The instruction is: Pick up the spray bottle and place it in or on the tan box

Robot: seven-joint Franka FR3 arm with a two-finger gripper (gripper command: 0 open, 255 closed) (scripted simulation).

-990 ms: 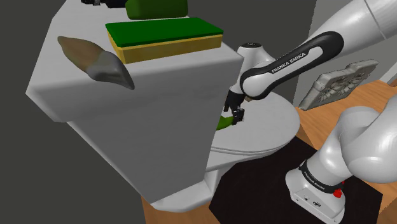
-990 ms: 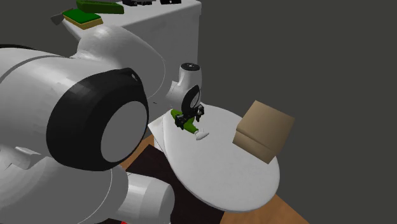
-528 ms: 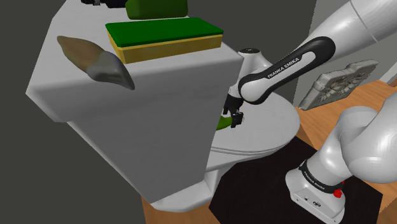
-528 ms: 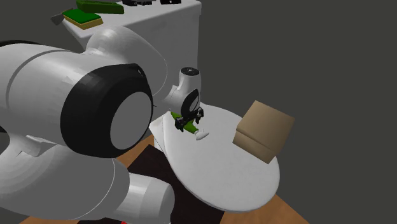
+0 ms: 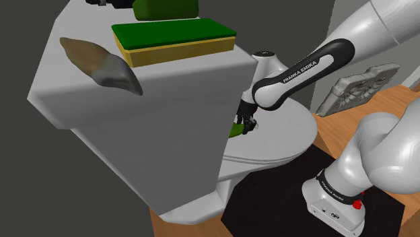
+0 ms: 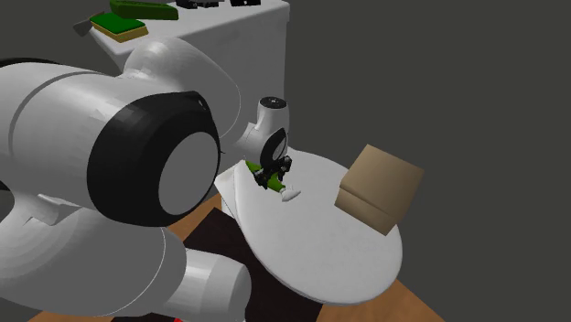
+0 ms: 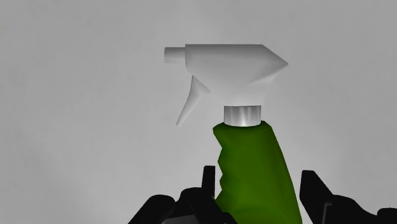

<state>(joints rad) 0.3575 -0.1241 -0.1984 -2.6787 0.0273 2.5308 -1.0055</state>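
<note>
One spray bottle (image 7: 251,172) lies at the end effector (image 6: 274,172), with one tan box (image 6: 380,187) near it. Well apart from it are one green-topped pad (image 5: 173,34), one dark green block (image 5: 165,8), one brown-grey pointed thing (image 5: 101,64), one grey moulded piece (image 5: 360,87), and perhaps two or three small black items (image 6: 190,5).

A: Where's the shoulder view?
B: Beside the stand (image 5: 334,202), looking down past the white block (image 5: 155,128); the second exterior view sits close behind the arm's big joint (image 6: 137,174), facing the tan box (image 6: 380,187).
A: Shared?
B: The round white surface (image 6: 311,247); the wrist view looks from very near at the spray bottle (image 7: 254,172).
</note>
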